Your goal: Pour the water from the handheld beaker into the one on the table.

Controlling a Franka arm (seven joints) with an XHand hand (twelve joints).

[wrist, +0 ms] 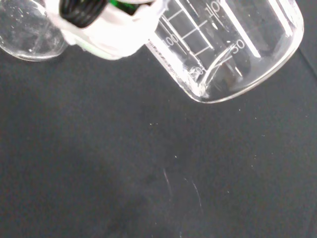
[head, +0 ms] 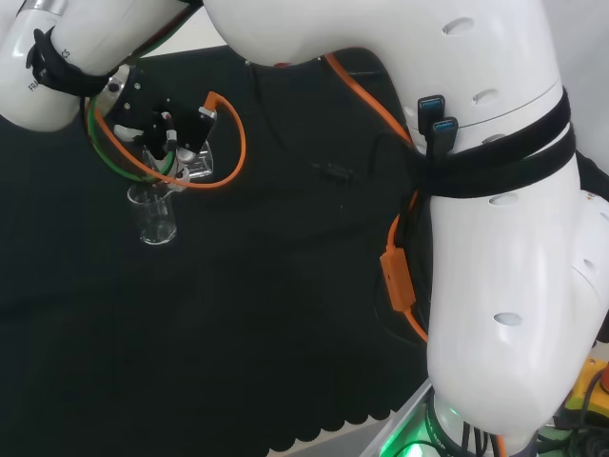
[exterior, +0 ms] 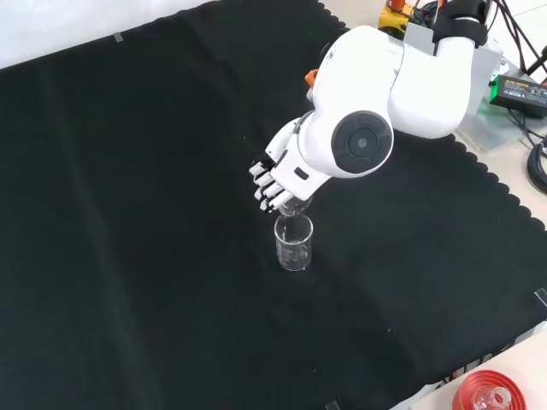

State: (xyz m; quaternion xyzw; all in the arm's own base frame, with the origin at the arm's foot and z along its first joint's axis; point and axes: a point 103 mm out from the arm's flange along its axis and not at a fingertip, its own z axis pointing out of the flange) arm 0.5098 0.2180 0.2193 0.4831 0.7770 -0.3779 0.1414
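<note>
A clear beaker (exterior: 293, 244) stands upright on the black cloth (exterior: 128, 213); it also shows in the head view (head: 153, 215) and in the wrist view (wrist: 25, 29). My hand (exterior: 279, 178) hovers just above it, fingers curled round a second clear beaker (exterior: 291, 207) that is tipped steeply, its lip over the standing beaker's mouth. In the head view the hand (head: 157, 129) holds this tilted beaker (head: 195, 164) right above the standing one. Close up, the held beaker (wrist: 233, 44) shows its printed scale, with a white finger (wrist: 109, 32) across it. How much water either one holds I cannot tell.
The arm's big white links (head: 457, 190) take up the head view's right side. Its round grey-capped link (exterior: 361, 143) sits just behind the hand. A red ribbed stand (exterior: 489, 395) lies off the cloth's near right corner. Cables and a box (exterior: 517, 85) lie beyond the scalloped edge.
</note>
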